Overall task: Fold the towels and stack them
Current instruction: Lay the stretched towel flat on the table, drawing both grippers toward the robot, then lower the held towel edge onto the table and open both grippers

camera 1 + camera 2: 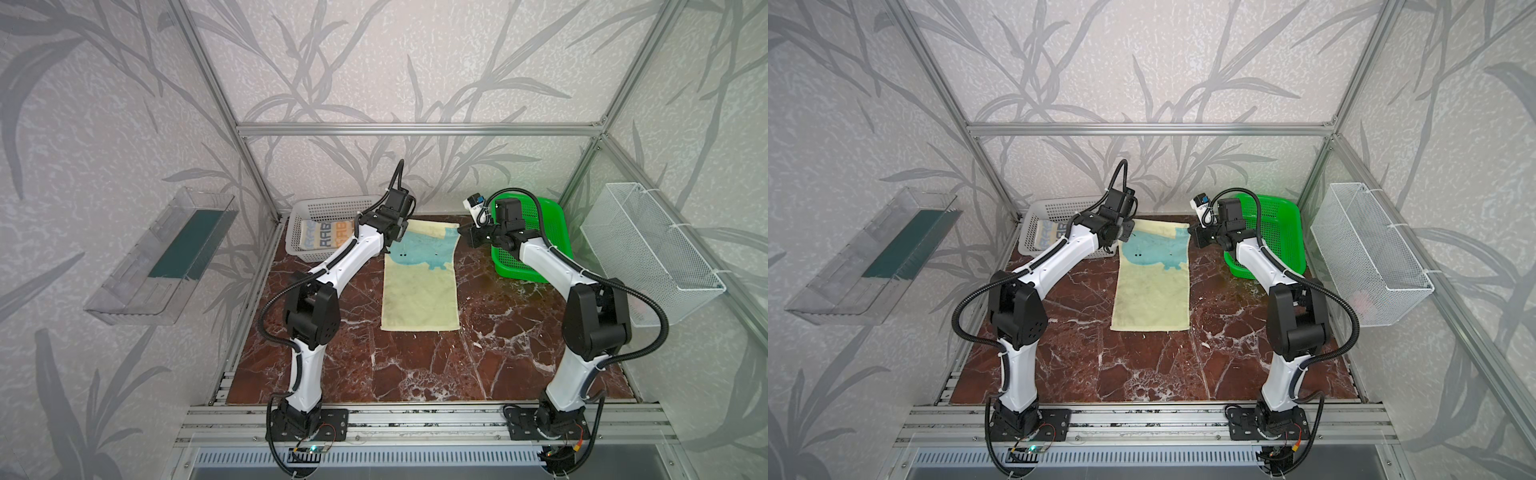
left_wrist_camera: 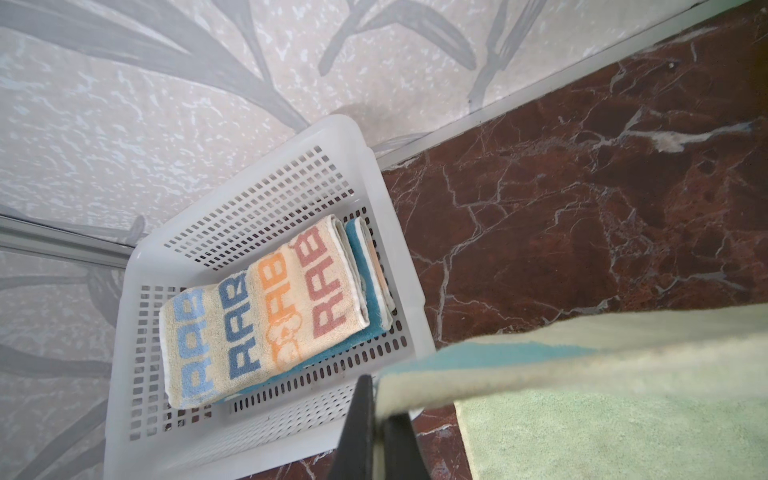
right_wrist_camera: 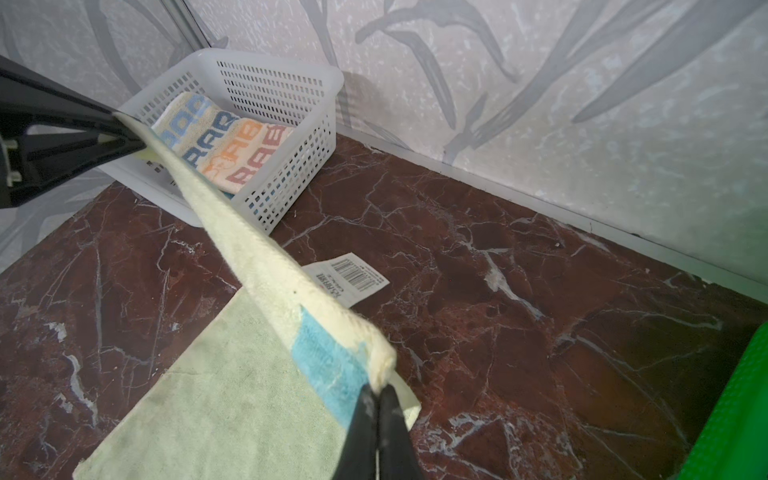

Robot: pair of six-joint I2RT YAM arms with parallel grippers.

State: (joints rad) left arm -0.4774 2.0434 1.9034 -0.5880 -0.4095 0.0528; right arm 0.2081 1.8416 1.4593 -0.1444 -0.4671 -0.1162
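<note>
I am holding the yellow towel [image 1: 419,291], judged light, soft and limp, by its far corners, left pincer [image 2: 379,409] and right pincer [image 3: 378,392] both clenched on it.

Spread towel [image 1: 419,291] lay on worktop [image 1: 415,365] centre; basket [image 1: 328,210] rear left (folded towels [image 1: 326,239] inside); tray [image 1: 509,266] rear right.

We look down from high in front in both top views; our close wrist cameras share the white basket [image 2: 249,199].
</note>
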